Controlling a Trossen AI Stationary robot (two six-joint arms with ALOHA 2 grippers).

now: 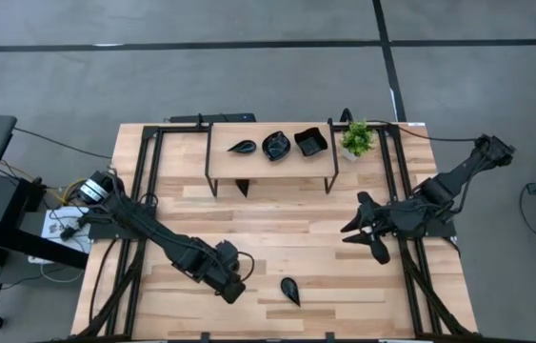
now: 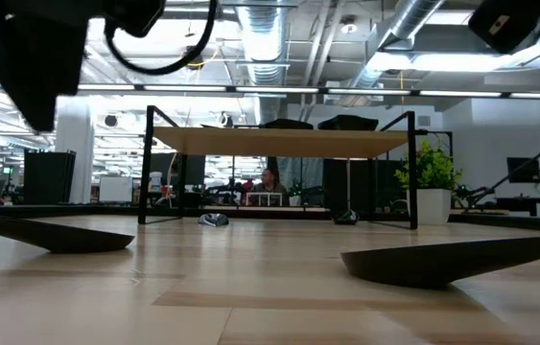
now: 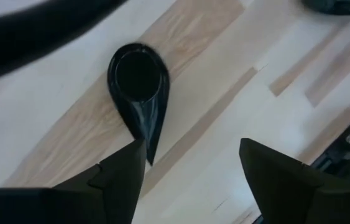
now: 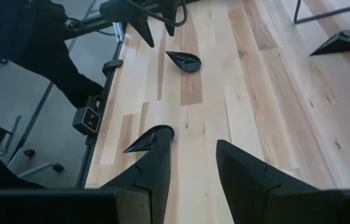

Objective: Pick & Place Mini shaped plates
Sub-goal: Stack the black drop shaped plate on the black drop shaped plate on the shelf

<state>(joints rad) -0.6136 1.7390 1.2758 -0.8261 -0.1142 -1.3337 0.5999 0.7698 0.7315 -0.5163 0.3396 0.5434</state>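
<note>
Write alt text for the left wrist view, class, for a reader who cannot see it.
A glossy black teardrop plate lies on the light wooden table, its pointed tip toward the camera. The left gripper hangs open just short of it, one dark finger close to the tip, holding nothing.

The left arm reaches in from the tabletop's left edge and stretches diagonally toward the front edge, its wrist low near the front, a little left of the middle. The left gripper (image 1: 233, 286) points almost straight down, its two dark fingers (image 3: 122, 177) spread well apart. The right arm comes in from the far right corner and bends toward the middle. The right gripper (image 1: 370, 238) hangs near the right edge, fingers (image 4: 156, 165) parted with a clear gap between them.
</note>
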